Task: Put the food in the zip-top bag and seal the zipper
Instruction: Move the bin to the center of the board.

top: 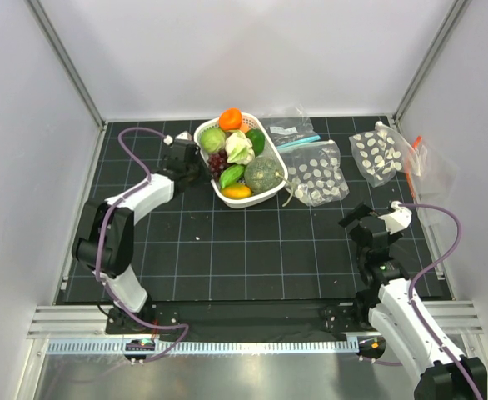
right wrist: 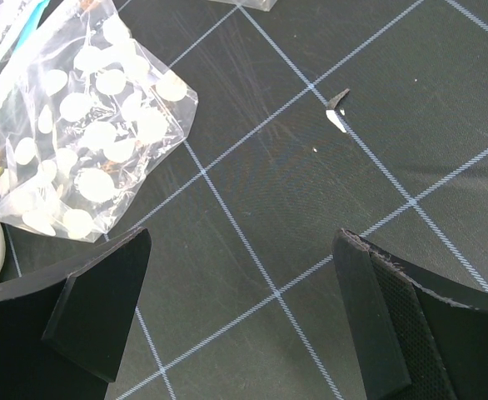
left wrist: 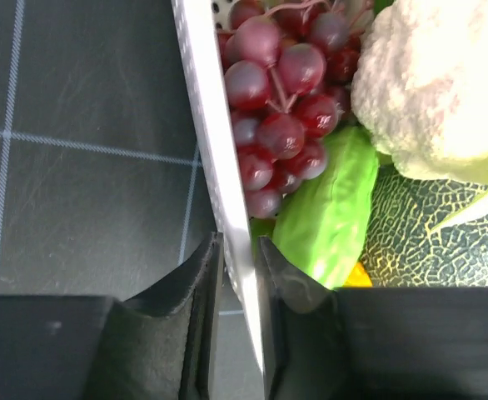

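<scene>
Left wrist view: the left gripper (left wrist: 237, 243) is clamped on the wall of the white basket (left wrist: 204, 125), with the food (left wrist: 281, 125) heaped inside. From above, the zip-top bag (top: 319, 172) lies flat just right of the basket, toward the table's (top: 227, 250) far edge. The right gripper (top: 367, 223) hovers nearer, jaws wide apart.

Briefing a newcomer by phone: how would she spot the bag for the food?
Find the white food basket. The zip-top bag lies just right of it, clear with white ovals. It lacks the orange-red strip of the farther dotted bag and is bigger than the teal-strip bag behind it.
</scene>
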Tool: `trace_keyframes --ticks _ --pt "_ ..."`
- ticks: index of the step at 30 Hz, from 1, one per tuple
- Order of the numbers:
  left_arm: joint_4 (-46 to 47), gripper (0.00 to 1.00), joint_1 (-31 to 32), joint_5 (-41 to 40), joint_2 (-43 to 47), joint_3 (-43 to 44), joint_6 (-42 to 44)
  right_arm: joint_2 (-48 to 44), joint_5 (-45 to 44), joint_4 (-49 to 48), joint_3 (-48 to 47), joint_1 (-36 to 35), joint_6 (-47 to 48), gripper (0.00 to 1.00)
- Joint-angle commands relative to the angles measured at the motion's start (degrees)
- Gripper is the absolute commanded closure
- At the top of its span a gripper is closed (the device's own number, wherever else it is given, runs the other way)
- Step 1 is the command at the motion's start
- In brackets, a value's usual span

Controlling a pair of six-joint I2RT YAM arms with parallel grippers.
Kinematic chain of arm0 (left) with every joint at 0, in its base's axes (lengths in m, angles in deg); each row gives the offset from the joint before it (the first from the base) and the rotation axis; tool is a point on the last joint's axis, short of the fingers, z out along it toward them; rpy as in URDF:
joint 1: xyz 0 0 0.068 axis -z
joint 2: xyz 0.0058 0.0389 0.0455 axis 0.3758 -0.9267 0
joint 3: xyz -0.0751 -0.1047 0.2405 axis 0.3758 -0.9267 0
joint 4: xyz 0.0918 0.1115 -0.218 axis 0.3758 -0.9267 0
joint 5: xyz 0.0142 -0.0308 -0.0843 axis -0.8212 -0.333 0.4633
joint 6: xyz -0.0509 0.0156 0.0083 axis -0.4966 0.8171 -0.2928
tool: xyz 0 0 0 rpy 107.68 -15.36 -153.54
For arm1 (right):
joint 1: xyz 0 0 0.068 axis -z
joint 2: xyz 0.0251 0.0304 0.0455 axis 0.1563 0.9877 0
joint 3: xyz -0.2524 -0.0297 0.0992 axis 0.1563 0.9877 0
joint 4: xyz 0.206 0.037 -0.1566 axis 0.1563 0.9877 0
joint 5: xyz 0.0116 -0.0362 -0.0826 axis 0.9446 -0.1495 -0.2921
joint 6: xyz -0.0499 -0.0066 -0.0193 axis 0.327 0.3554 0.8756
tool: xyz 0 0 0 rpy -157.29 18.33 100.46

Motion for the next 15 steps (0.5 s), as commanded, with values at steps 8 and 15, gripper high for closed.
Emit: trace_keyframes --ticks 8,15 --pt "-4.1 1.0 -1.5 -2.5 -0.8 4.9 0.8 0.6 0.1 -2.5 -1.8 -0.2 0.1 0.0" --pt "-4.7 1.0 -7.8 -2.1 2.6 1.8 0.0 0.7 0.6 -2.8 -1.9 -0.2 0.4 0.0"
